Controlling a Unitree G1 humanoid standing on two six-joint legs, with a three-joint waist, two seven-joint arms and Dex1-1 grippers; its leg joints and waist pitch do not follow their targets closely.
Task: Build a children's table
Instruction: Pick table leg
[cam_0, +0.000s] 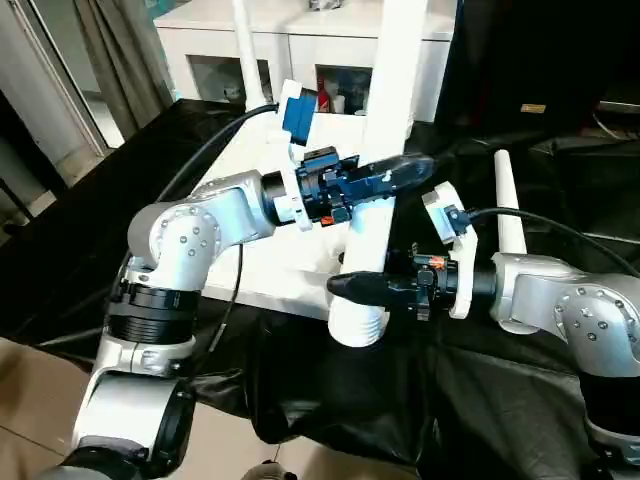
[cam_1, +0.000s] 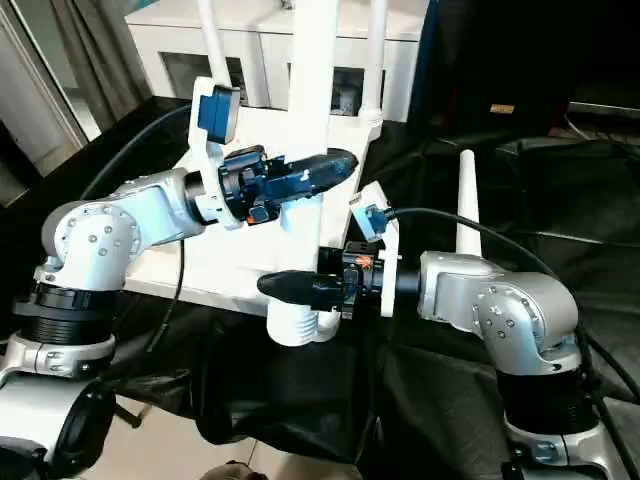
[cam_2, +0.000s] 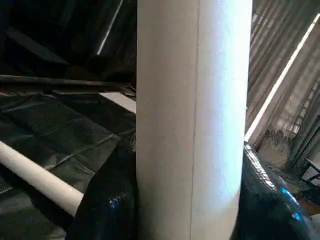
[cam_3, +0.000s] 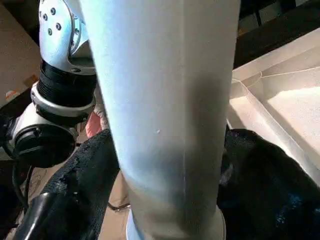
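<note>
- Both pincers work one upright leg (cam_0: 385, 120): our left pincer (cam_0: 400, 172) clamps it higher for steadiness.
- Our right pincer (cam_0: 352, 285) straddles it loosely, near the flared end at the tabletop (cam_0: 262, 262) corner.

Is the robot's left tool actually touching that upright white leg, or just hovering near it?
Touching. In the left wrist view, the leg stands between the left tool's two dark fingers, pressed against them with no gap on either side.
</note>
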